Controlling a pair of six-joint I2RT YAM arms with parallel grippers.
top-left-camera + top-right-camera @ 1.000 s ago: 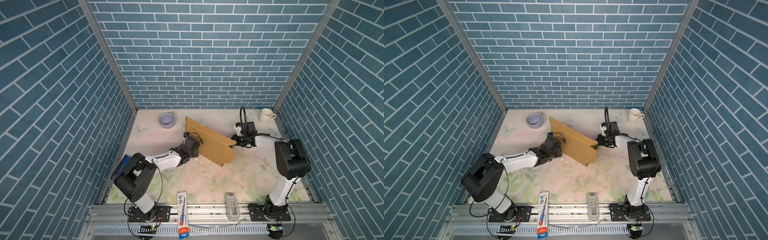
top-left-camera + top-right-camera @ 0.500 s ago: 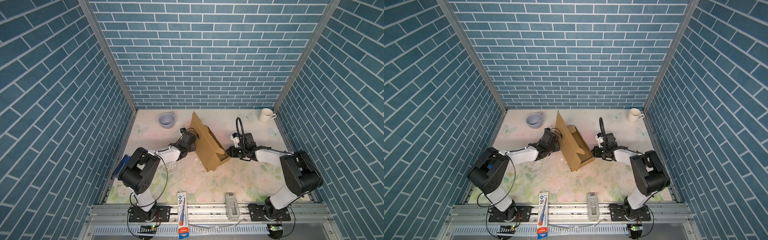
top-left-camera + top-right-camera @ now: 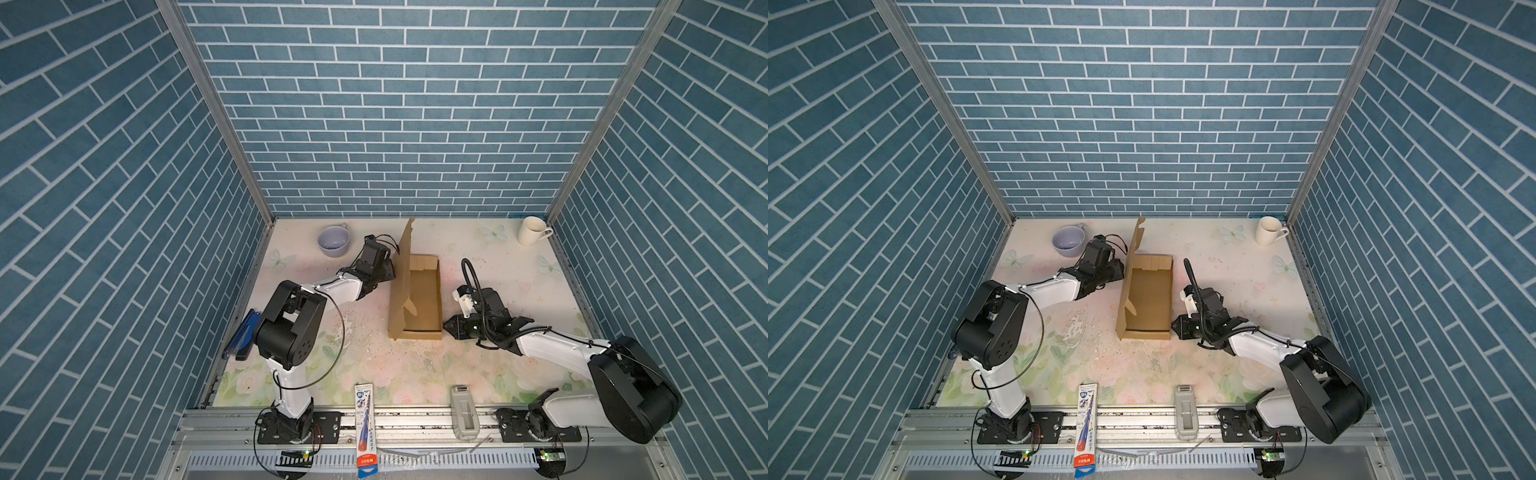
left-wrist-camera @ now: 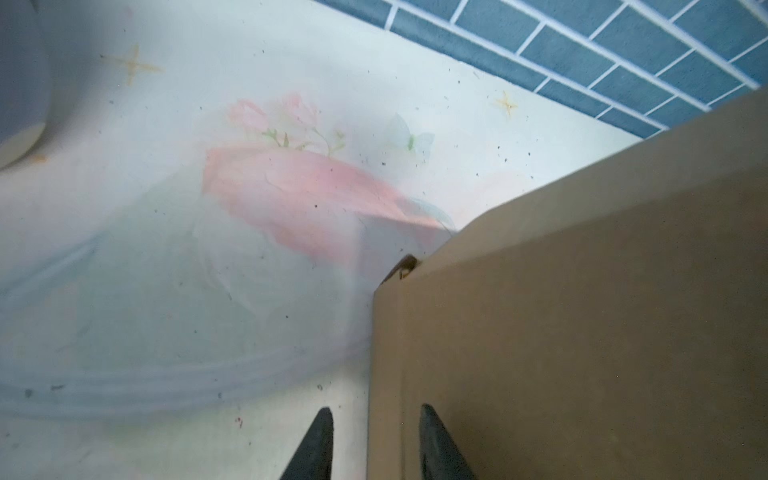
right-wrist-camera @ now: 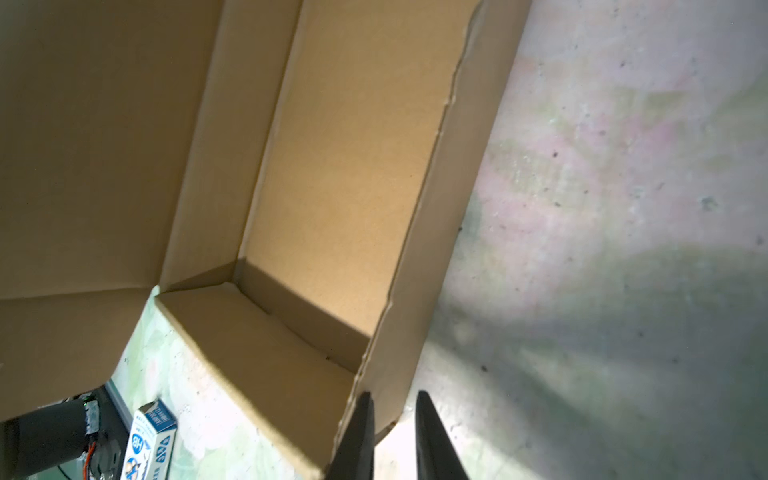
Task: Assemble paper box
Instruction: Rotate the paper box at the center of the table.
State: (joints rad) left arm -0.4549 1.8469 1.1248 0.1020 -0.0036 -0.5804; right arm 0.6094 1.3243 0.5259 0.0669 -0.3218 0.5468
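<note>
The paper box [image 3: 424,299] [image 3: 1150,299] is a shallow brown cardboard tray in the middle of the table, long side running front to back. Its lid flap [image 3: 402,266] stands upright along the left wall. My left gripper [image 3: 390,270] [image 3: 1121,270] sits against the flap's outer face. In the left wrist view its fingers [image 4: 374,415] are apart, straddling the cardboard's edge [image 4: 374,332]. My right gripper [image 3: 446,326] [image 3: 1175,326] is at the box's near right corner. In the right wrist view it [image 5: 392,399] is slightly open at the right wall [image 5: 415,257] at that corner.
A lavender cup [image 3: 333,241] stands at the back left beside the left wrist. A white mug [image 3: 533,230] is in the back right corner. A pencil carton [image 3: 365,424] and a grey device [image 3: 464,409] lie on the front rail. A blue object [image 3: 243,340] leans at the left edge.
The box has swung from a diagonal to lying front to back, flat on the table. The right gripper came toward the front with its corner. The left fingers have spread wider.
</note>
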